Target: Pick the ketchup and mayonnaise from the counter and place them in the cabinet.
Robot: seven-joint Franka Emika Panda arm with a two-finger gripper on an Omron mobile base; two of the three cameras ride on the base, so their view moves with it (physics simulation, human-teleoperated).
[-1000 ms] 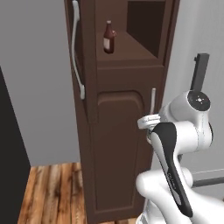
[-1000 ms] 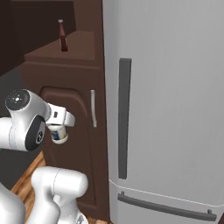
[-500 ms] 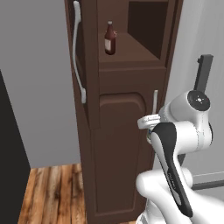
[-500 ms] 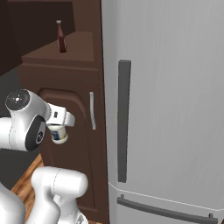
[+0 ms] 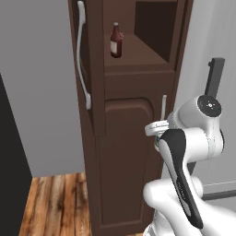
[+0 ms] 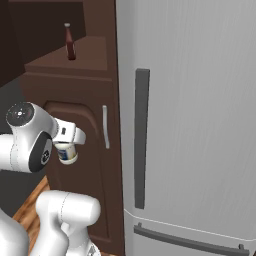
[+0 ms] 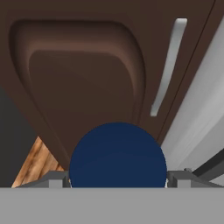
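Tall dark brown cabinet (image 5: 124, 152) with an arched-panel door, a vertical silver bar handle (image 5: 163, 110) near the door's right edge, and an open niche above the door. The ketchup (image 5: 115, 41) stands upright on the niche floor, near its front edge and toward its left side; in the right base view the same bottle (image 6: 69, 42) appears at the top left, on the ledge above the door.

The white arm is folded in front of the cabinet door. In the right base view the pincer (image 6: 67, 150) is pressed against the two sides of the mayonnaise (image 6: 66, 152), a short white jar with a dark label band, which hangs below the hand at about the height of the door's upper panel and clear of the wood. In the hand view a round dark blue face of the jar (image 7: 117, 155) sits between the two grey fingertips (image 7: 52, 178), with the arched door panel and the silver handle (image 7: 167, 65) beyond it.

A grey refrigerator (image 6: 195, 125) with a long dark vertical handle (image 6: 141, 137) stands just beside the cabinet, on its right. A wooden plank floor (image 5: 55, 203) lies at the cabinet's base, and a grey wall (image 5: 37, 83) runs to the cabinet's left.
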